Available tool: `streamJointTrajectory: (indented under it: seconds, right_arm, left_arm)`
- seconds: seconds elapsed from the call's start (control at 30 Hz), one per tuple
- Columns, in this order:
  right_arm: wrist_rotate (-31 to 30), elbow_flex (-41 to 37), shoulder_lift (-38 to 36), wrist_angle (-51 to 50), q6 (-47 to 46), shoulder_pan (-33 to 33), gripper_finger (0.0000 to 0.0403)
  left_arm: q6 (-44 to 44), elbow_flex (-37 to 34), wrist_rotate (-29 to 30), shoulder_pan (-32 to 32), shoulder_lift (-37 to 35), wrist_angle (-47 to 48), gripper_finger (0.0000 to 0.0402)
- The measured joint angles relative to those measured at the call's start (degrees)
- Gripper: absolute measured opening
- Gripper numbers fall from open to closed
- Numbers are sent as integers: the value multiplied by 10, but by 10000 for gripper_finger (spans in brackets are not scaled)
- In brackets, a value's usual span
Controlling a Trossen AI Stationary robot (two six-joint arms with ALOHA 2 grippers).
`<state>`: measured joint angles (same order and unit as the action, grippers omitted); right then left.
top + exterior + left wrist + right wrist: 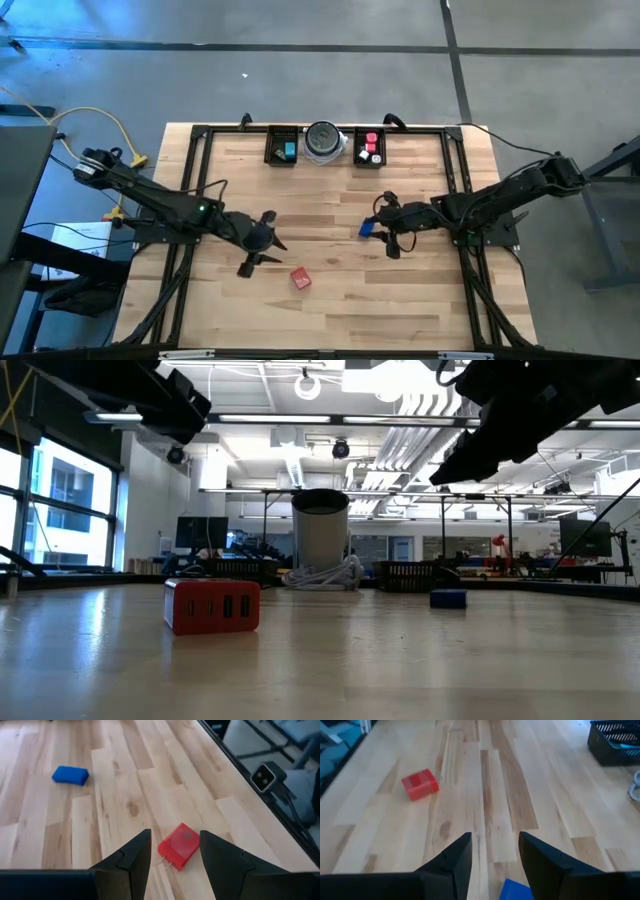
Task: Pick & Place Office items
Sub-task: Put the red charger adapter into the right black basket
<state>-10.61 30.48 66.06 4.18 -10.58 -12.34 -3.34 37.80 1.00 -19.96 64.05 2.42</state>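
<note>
From above, the left gripper point(262, 243) is hanging over the wooden table point(330, 300) left of centre, fingers spread, with the red piece point(300, 278) lying just to its near right. The right gripper point(385, 232) is hovering right of centre, and the blue piece point(367, 229) is sitting at its fingertips. Along the far edge, two black trays point(282, 146) are flanking a round cylinder point(324, 141) — small coloured pieces are resting in both trays.

At table height, the red piece point(212, 605) is standing left and the blue piece point(448, 598) farther off to the right.

The left wrist camera is showing its open fingers point(134, 857) framing the red piece point(178, 845) without touching it — the blue piece point(70, 775) is lying well apart.

The right wrist camera is showing parted fingers point(456, 857) with the blue piece point(514, 889) between them, untouched; the red piece point(420, 784) is lying beyond.
</note>
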Motion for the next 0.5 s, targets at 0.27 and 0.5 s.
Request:
streamJointTrajectory:
  seconds: [0.27, 0.5]
  right_arm:
    - [-15, 0, 0, 32, -47, 0, 149]
    - [-43, 0, 0, 53, -80, 0, 149]
  left_arm:
    - [86, 27, -10, -33, 46, 32, 162]
    - [188, 52, -8, -29, 99, 100, 162]
